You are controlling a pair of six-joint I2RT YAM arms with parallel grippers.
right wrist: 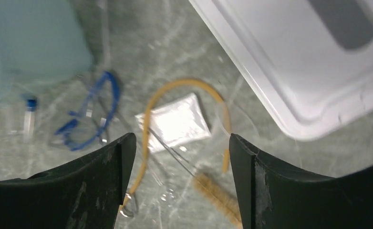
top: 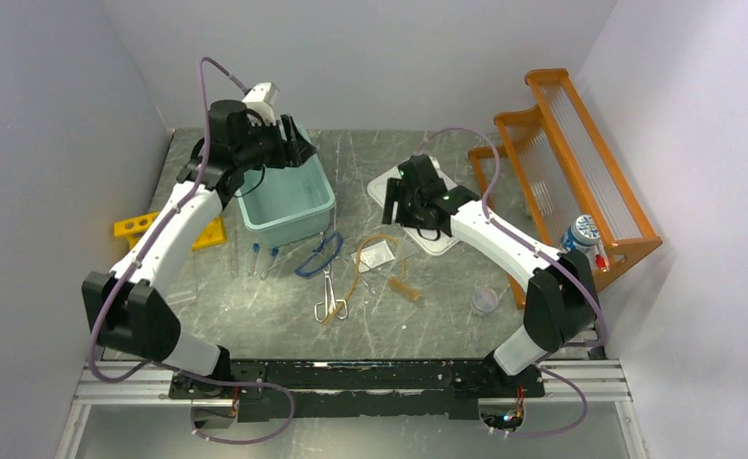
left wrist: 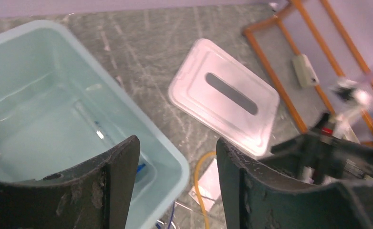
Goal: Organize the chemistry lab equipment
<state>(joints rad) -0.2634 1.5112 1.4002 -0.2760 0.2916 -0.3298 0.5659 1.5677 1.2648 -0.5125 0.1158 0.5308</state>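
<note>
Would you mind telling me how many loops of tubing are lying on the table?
1: a tan loop, arching over a white packet. Others may be hidden.

The left arm (top: 174,225) and right arm (top: 499,239) are white-shelled with black joints. Lilac cables (top: 201,91) trail along each. The black fingers (left wrist: 113,191) look scuffed.

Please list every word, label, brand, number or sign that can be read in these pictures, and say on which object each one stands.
No text can be read in any view.
Blue-and-white label on the small bottle at the orange shelf: too small to read.
White packet on the table: blurred, no print can be made out.
White lid: only a plain grey slot-shaped mark, no letters.
</note>
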